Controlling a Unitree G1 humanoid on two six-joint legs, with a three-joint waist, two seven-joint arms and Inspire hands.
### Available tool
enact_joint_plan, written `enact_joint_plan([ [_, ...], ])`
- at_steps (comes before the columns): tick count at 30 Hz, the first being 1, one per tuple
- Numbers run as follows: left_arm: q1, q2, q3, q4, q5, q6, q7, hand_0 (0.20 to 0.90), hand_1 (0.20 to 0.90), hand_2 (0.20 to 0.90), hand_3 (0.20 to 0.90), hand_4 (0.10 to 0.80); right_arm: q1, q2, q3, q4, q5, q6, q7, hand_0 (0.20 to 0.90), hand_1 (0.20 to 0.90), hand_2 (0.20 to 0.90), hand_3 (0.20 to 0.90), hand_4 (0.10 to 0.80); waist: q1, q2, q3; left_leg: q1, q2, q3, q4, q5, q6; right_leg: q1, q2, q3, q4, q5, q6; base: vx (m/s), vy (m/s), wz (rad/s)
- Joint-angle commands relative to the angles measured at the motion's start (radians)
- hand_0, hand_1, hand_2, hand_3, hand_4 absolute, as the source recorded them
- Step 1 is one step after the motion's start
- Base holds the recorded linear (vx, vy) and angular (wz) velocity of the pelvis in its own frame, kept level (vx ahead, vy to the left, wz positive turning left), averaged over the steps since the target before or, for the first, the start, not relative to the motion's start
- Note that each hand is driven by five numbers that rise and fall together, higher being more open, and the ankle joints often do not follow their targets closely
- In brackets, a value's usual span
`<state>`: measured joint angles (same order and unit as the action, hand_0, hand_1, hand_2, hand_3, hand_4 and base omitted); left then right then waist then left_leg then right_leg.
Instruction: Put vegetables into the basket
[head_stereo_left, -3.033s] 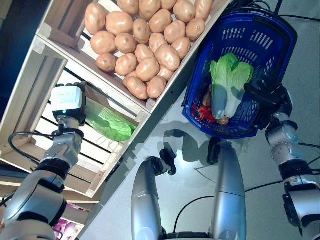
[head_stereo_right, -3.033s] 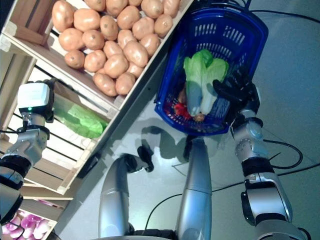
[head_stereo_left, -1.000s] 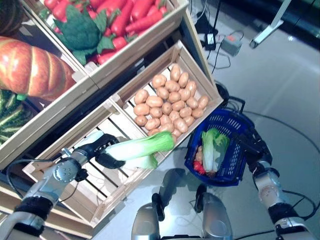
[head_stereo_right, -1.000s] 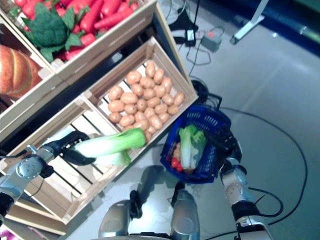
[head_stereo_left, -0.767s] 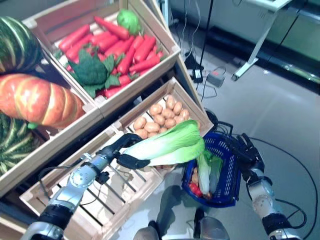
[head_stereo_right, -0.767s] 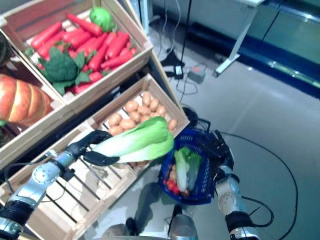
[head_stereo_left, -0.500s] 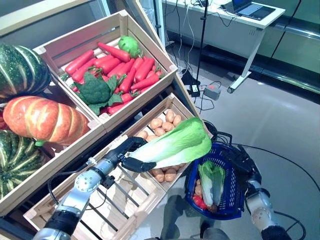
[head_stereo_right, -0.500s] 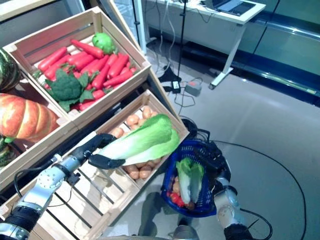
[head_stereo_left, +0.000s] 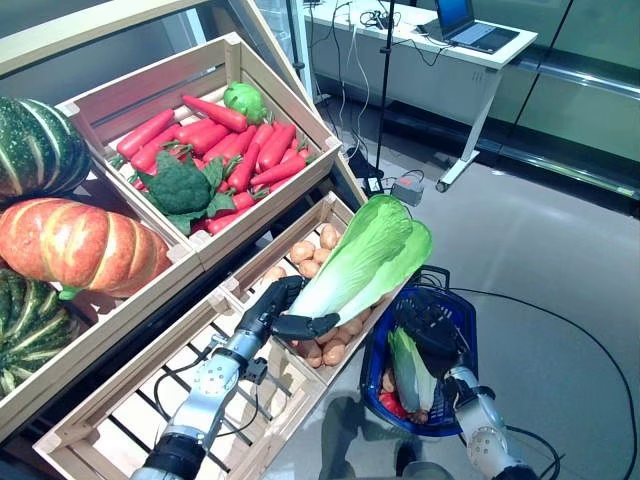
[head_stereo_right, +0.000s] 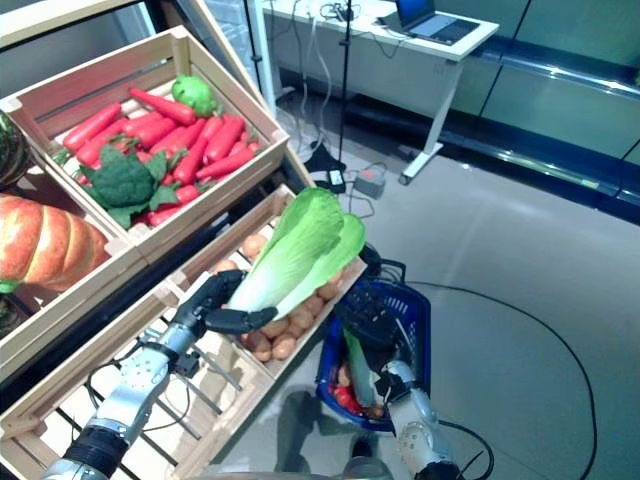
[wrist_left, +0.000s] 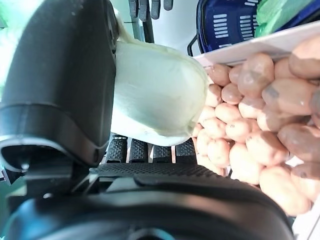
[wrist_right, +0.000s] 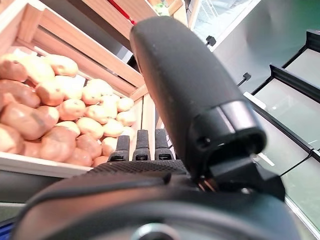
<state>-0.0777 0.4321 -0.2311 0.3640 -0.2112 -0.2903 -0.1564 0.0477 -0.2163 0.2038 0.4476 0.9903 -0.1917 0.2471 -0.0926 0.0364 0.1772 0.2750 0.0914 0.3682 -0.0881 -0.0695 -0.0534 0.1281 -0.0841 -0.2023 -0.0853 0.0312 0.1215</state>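
My left hand (head_stereo_left: 278, 312) is shut on the white stem of a long green cabbage (head_stereo_left: 365, 255). The cabbage tilts up over the potato crate (head_stereo_left: 322, 208), its leafy tip beside the blue basket (head_stereo_left: 466, 345). In the left wrist view the pale stem (wrist_left: 155, 100) sits between thumb (wrist_left: 65, 75) and fingers. My right hand (head_stereo_left: 430, 322) is open over the basket's far half. Inside lie another cabbage (head_stereo_left: 405, 368) and something red (head_stereo_left: 392, 402).
Potatoes (head_stereo_left: 310, 250) fill the middle crate. The crate above holds carrots (head_stereo_left: 245, 135) and broccoli (head_stereo_left: 180, 185). Pumpkins (head_stereo_left: 75, 245) sit at the left. A slatted crate (head_stereo_left: 120, 420) lies below. A desk with a laptop (head_stereo_left: 470, 30) stands behind on the grey floor.
The camera has tilted up. My left hand lifted the cabbage out of the lower slatted crate and carried it right, toward the basket, its leaves now raised higher.
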Motion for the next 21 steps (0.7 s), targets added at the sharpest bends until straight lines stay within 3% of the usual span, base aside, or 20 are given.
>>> enact_joint_plan([
  [1, -0.083, -0.016, 0.019, -0.027, -0.093, -0.087, 0.046, 0.300, 0.300, 0.300, 0.300, 0.400, -0.053, 0.037, 0.003, -0.070, 0.037, -0.066, 0.124, 0.900, 0.900, 0.900, 0.900, 0.800, -0.016, -0.012, -0.040, -0.057, -0.051, 0.001, 0.001, -0.041, 0.051, 0.015, -0.002, 0.002, -0.002, -0.049, -0.012, -0.009, -0.035, -0.09],
  [12, -0.076, -0.048, -0.064, 0.001, -0.071, -0.064, 0.017, 0.300, 0.300, 0.300, 0.300, 0.400, -0.057, 0.050, 0.057, -0.138, 0.099, -0.065, 0.202, 0.900, 0.900, 0.900, 0.900, 0.800, -0.018, -0.016, -0.038, -0.046, -0.045, 0.013, 0.001, -0.041, 0.047, 0.024, 0.008, 0.015, -0.002, -0.053, -0.017, -0.008, -0.025, -0.03],
  [21, -0.052, -0.066, -0.151, -0.009, -0.084, -0.102, -0.029, 0.300, 0.300, 0.300, 0.300, 0.400, -0.088, 0.051, 0.077, -0.183, 0.042, -0.138, 0.097, 0.900, 0.900, 0.900, 0.900, 0.800, -0.008, -0.026, -0.039, -0.043, -0.045, 0.013, 0.001, -0.044, 0.050, 0.026, 0.009, 0.014, -0.002, -0.053, -0.015, -0.005, -0.023, -0.04],
])
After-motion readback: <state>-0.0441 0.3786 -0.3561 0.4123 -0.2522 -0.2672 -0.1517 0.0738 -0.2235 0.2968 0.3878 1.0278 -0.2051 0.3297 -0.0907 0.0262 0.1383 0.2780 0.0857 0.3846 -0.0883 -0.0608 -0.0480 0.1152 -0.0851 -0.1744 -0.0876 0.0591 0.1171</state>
